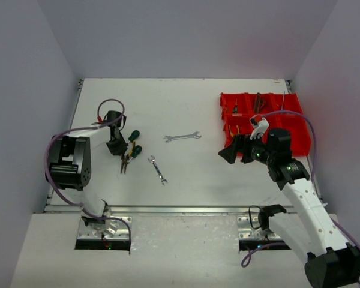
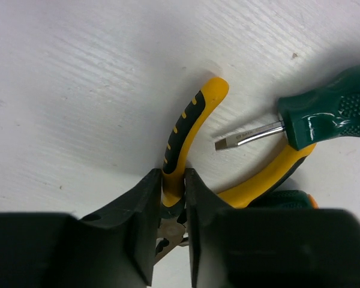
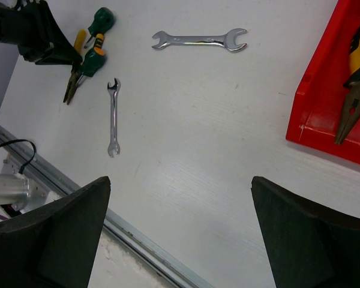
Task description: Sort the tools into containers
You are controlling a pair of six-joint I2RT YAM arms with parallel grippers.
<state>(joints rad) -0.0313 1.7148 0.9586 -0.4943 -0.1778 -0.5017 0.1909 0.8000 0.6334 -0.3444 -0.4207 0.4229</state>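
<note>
left gripper (image 2: pixel 173 180): fingers (image 2: pixel 138 222) pinching one handle of yellow pliers (image 2: pixel 195 114)
yellow pliers: flat on table (image 1: pixel 198 174), well left of red bin (image 3: pixel 324 102), green screwdriver (image 2: pixel 336 114) across other handle
right gripper (image 3: pixel 179 192): spread wide, empty, beside red bin
step: pickup grasp
next: lift clear of green screwdriver, carry to red bin

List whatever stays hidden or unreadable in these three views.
- Left wrist: the nose of the yellow-and-black-handled pliers is mostly behind the left claw.
- Left wrist: the claw's body covers most of the lower green-handled screwdriver.
- Top: the right arm covers part of the red divided plastic bin; its tools are too small to name.
- Right wrist: the frame edge crops that bin.
</note>
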